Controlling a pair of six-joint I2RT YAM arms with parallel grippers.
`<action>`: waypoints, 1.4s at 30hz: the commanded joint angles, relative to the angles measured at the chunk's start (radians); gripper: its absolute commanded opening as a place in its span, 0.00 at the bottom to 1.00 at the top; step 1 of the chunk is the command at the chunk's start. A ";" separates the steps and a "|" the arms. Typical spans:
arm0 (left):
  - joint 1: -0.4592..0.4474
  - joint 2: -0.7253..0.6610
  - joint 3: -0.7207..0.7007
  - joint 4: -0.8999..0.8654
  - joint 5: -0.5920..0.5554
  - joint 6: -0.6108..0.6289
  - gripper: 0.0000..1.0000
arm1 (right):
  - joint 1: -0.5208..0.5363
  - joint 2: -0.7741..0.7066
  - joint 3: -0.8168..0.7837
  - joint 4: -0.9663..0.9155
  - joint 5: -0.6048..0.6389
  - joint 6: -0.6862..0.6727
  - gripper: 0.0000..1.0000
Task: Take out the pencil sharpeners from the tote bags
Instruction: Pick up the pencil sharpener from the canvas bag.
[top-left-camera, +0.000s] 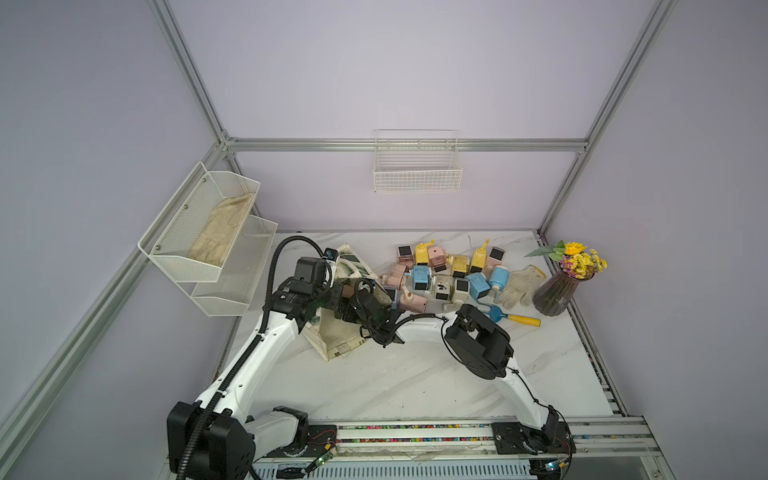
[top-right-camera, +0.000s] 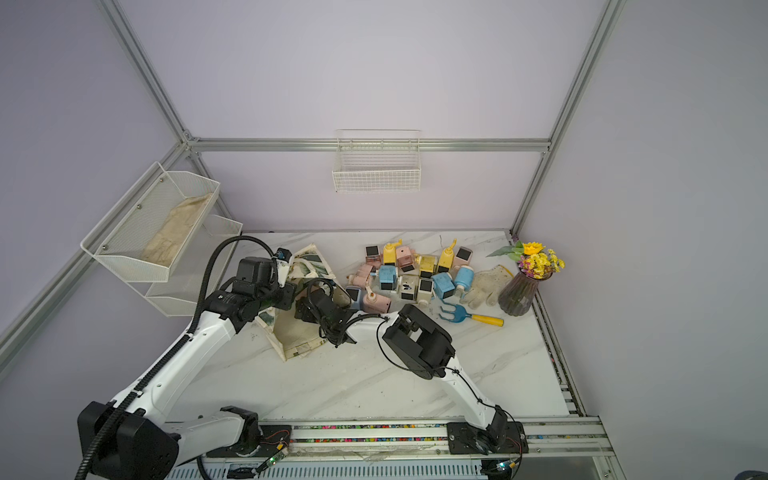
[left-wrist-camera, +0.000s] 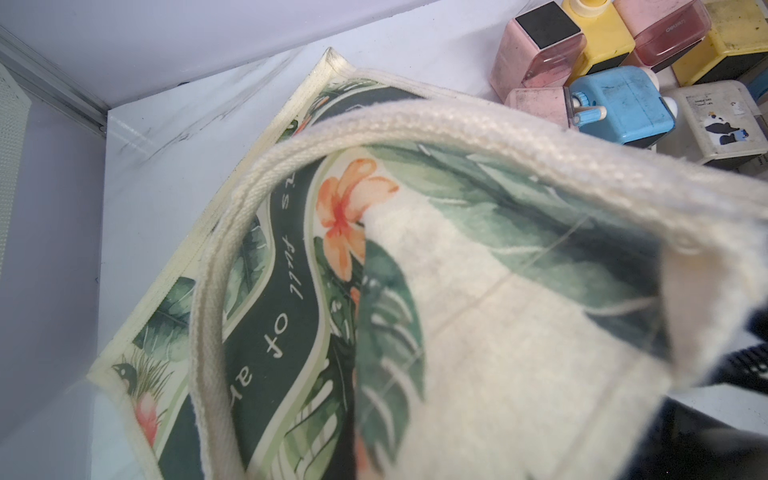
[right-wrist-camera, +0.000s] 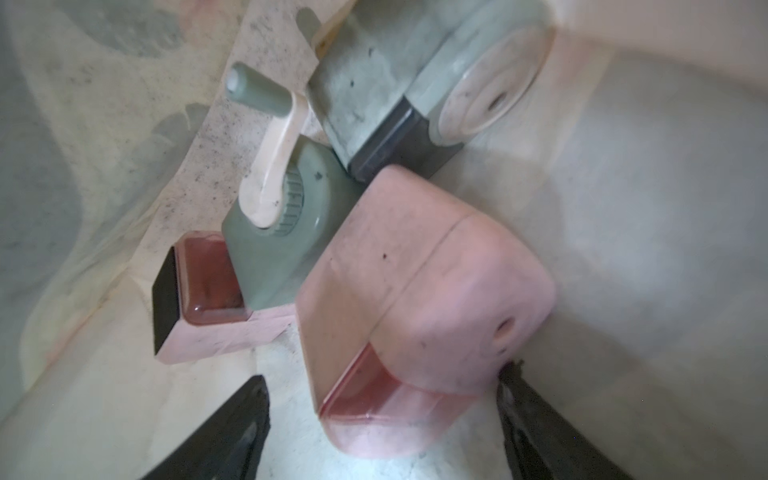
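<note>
In both top views we could not see the right hand (top-left-camera: 360, 291): it was sunk inside the tote bag (top-left-camera: 336, 336), and the arms covered most of the bag's mouth. The left hand was above the bag, holding it up by its strap, but in the left wrist view the cream strap (left-wrist-camera: 478, 137) and a blurred fold of cloth filled the frame, so we saw no fingers. In the right wrist view only the dark fingertips (right-wrist-camera: 232, 428) showed, cut off by the lower edge. The pink sharpener (right-wrist-camera: 419, 299) between them looked soft and blurred. The green sharpener (right-wrist-camera: 399, 83) was cropped at the upper edge.
</note>
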 joint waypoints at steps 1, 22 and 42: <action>0.002 -0.011 0.089 0.016 0.010 -0.038 0.00 | -0.045 0.043 -0.008 0.070 -0.121 0.117 0.87; -0.009 -0.008 0.086 0.015 0.018 -0.035 0.00 | -0.081 -0.032 -0.015 0.361 -0.178 -0.023 0.81; -0.010 0.015 0.094 0.003 0.022 -0.037 0.00 | -0.081 -0.018 -0.063 0.339 0.122 -0.492 0.95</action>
